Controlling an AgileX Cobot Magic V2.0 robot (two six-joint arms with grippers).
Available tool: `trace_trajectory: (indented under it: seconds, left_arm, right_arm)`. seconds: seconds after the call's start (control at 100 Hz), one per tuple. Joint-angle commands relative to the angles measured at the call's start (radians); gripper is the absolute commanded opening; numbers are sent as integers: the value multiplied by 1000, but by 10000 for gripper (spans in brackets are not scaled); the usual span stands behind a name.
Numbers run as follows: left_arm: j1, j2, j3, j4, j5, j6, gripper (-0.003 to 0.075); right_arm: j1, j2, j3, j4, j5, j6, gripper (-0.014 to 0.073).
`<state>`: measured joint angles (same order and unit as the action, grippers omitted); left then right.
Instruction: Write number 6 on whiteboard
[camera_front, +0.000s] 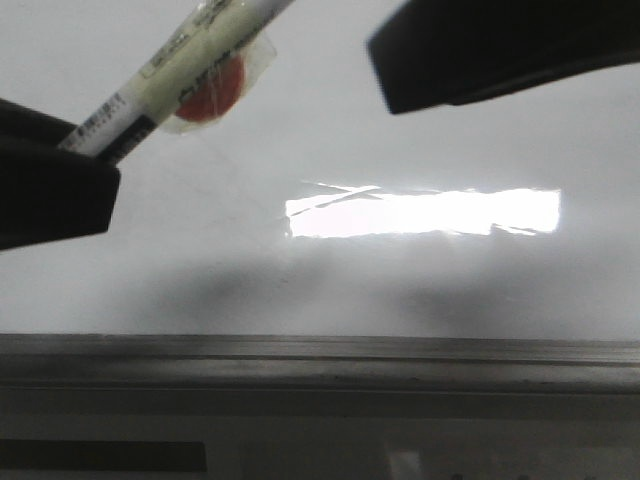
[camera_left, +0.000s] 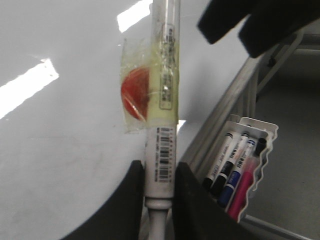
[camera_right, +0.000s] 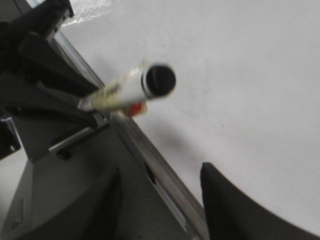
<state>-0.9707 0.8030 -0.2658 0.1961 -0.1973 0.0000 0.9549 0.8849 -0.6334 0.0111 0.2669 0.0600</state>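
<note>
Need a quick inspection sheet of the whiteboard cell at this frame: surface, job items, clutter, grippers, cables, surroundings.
Surface: large glossy pale grey-white whiteboard, bright rectangular glare, grey metal edge strip; no marker strokes seen.
Job items: number 6 not yet drawn. White barrel marker with barcode label and a red-orange disc taped to it; cap off, its black end facing the right wrist view.
Clutter: nothing seen on the board.
Grippers: left gripper fingers closed on the marker barrel; right gripper open, holding nothing, near the black end.
Cables: nothing seen.
Surroundings: white ribbed tray beside the board holding black, blue and pink markers; a metal frame behind it.
</note>
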Motion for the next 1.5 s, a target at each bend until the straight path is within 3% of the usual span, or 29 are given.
trace_trajectory:
  seconds: [0.0,0.2,0.39,0.65,0.82,0.99,1.06,1.18,1.25,1.49]
  left_arm:
    - [-32,-14,0,-12,-102,-19,-20]
    - [-61,-14,49,-24,-220,-30,-20]
    - [-61,-1,49,-24,-231,-32,-20]
    - [-61,13,49,-24,-236,-32,-20]
    - [-61,13,49,-24,-240,-32,-20]
    - [-61,13,49,-32,-240,-32,-15]
    - [-61,13,49,-36,-233,-32,47]
    - [-60,6,49,-43,-234,-32,289]
    - [-55,-14,47,-52,-234,-32,377]
    - [44,-182,47,-177,-165,29,388]
  right_arm:
    - [21,30,-61,40,-123,0,363]
    - [37,75,-69,115,-196,0,363]
    - [73,113,-70,185,-231,0,354]
    - [79,117,-70,187,-278,0,131]
    - [79,117,-70,200,-277,2,-69]
    - [79,117,-70,209,-267,2,-71]
    - [79,117,-70,200,-267,2,-71]
    - [71,117,-70,201,-261,2,-71]
    - [50,117,-70,241,-243,2,-71]
    - [-38,117,-70,277,-158,2,-71]
